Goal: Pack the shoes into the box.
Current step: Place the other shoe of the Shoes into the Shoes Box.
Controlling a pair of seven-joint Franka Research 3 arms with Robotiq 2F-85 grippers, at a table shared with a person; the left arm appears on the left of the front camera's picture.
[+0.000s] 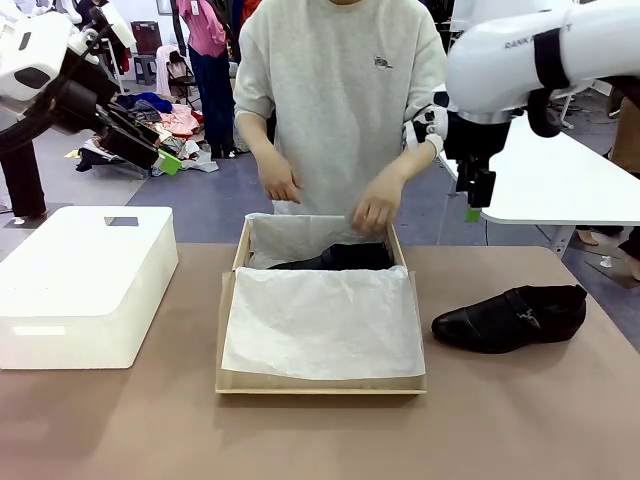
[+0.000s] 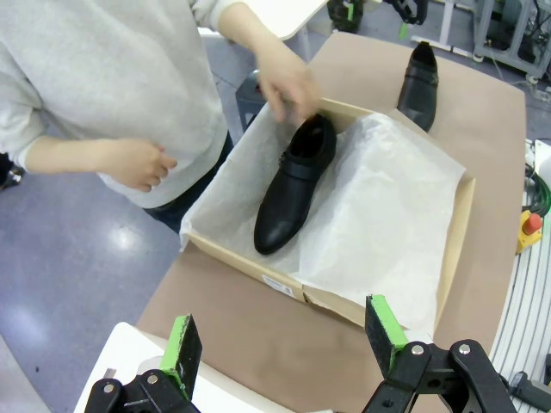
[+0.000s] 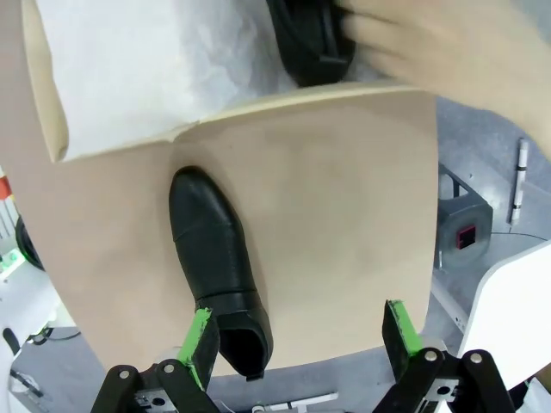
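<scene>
One black shoe (image 1: pixel 335 258) lies in the far part of the cardboard box (image 1: pixel 228 330), on white tissue paper; the left wrist view has this shoe (image 2: pixel 293 194) lengthwise inside the box (image 2: pixel 461 224). A person's hand (image 1: pixel 378 208) rests at its heel. The other shoe (image 1: pixel 510 318) lies on the table right of the box and sits under my right gripper (image 3: pixel 301 340) as shoe (image 3: pixel 215 267). My right gripper (image 1: pixel 475 205) hangs open, high above the table's far right. My left gripper (image 1: pixel 160 155) is open, raised at the far left; its fingers (image 2: pixel 181 353) hold nothing.
A large white rounded block (image 1: pixel 85 285) stands on the table left of the box. The person stands at the far edge with the other hand (image 1: pixel 278 180) held in front of the body. A white side table (image 1: pixel 570 190) is behind at the right.
</scene>
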